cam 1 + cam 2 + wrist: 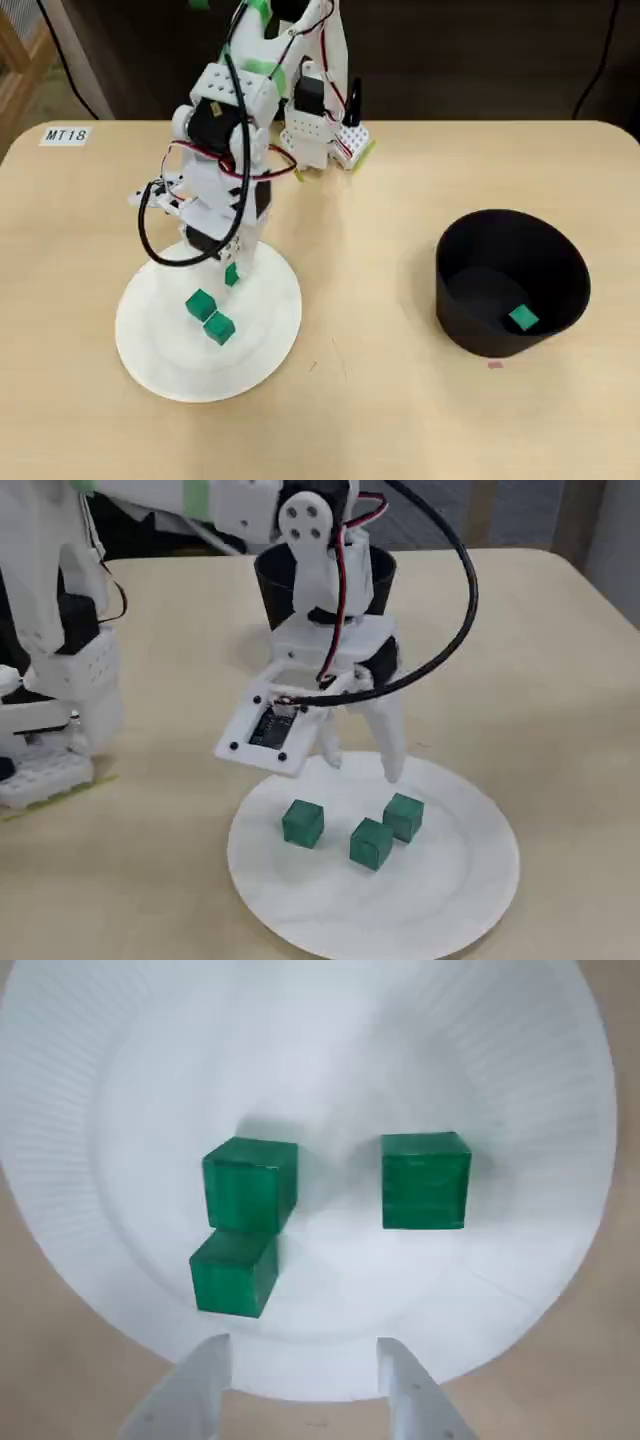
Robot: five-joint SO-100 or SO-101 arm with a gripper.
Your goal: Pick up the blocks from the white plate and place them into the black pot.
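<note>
Three green blocks are seen on the white plate under parted, empty jaws; a fourth lies in the black pot.

In the overhead view, the white plate is set toward the near left part of the worktop. In the wrist view, two blocks are seen touching, one nearer the jaws and one just beyond it, while a third block sits apart to their right, all near the plate's middle. The jaws are held moderately open above the plate's rim, with nothing between them. Across the worktop, toward its right edge in the overhead view, the black pot stands upright with a fourth block resting on its floor. The arm's base is fixed at the far edge.
</note>
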